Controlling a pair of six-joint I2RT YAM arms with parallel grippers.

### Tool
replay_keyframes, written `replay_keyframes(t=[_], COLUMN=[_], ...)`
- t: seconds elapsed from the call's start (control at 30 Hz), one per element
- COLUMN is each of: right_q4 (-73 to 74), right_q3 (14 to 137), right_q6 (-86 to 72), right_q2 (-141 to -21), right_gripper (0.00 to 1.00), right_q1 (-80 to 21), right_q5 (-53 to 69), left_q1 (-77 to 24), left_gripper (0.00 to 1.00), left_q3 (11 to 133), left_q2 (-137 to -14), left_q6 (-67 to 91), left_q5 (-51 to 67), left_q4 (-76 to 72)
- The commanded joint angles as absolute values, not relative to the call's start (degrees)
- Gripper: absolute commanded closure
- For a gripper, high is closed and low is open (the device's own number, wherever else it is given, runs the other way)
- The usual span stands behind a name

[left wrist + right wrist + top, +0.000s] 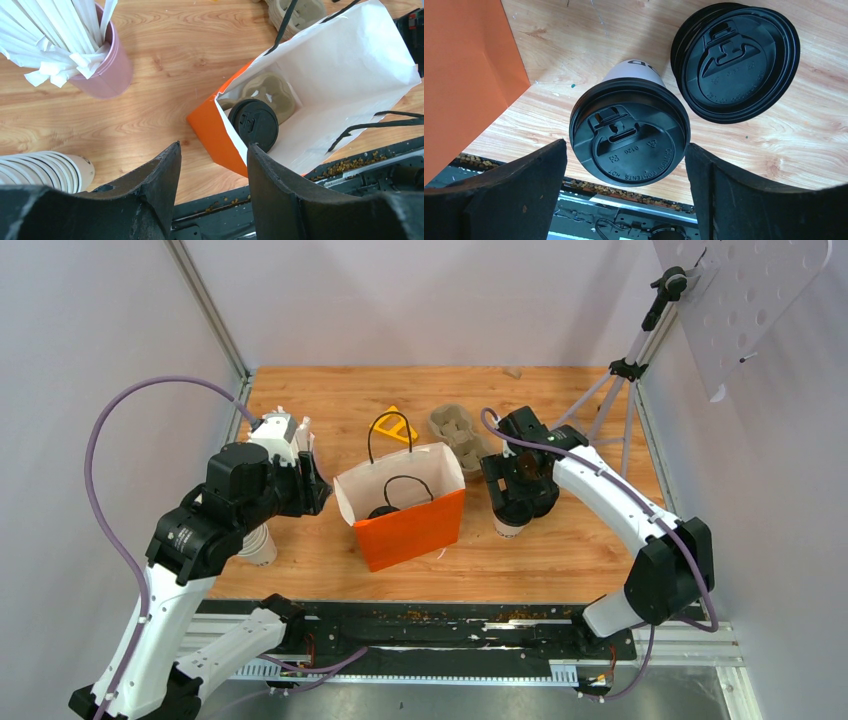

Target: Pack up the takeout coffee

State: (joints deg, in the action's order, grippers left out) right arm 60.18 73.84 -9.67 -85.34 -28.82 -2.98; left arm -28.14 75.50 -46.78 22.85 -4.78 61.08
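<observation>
An orange paper bag stands open on the table, a pulp carrier just behind it.

Orange bag lined white, white cup lidded black, pink holder.

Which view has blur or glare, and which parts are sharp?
Right wrist: the nearer black lid is sharp, its embossed letters legible, with a mild sheen; the right gripper's fingers are dark and soft. Left wrist: the white wrapped straws look nearly washed out. Top external: even light, faint shadows.
</observation>
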Motion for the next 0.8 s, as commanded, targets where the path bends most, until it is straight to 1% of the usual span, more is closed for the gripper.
replay_keyframes(t=[0.0,0.23,0.43,0.6,0.77], right_q4=[58.3,57.7,57.5,57.4,57.1], right_q3=[73.4,72.3,71.9,71.3,70.7], right_q6=[-8.6,-8.6,-8.4,-8.2,-8.2], right_q2=[-85.6,-85.6,-85.4,-85.4,-85.3], right_gripper=[0.13,0.15,0.15,0.21,0.23], right_q1=[-29.2,-29.1,-29.2,-29.2,-29.2], right_q5=[-4.0,-4.1,-4.4,-4.3,-4.6], left_q1=[-28.2,-28.2,-28.2,-28.2,-28.2], left_gripper=[0.41,0.41,0.41,0.41,0.41], left_q3=[76.0,76.0,75.8,75.7,75.5], left_q2=[-46.6,-46.4,-46.2,-46.1,-46.0], left_q6=[22.2,22.3,22.3,22.2,22.1], left_q5=[-4.8,-4.8,-4.9,-4.8,-4.6], left_q4=[60.0,60.0,60.0,60.2,60.1])
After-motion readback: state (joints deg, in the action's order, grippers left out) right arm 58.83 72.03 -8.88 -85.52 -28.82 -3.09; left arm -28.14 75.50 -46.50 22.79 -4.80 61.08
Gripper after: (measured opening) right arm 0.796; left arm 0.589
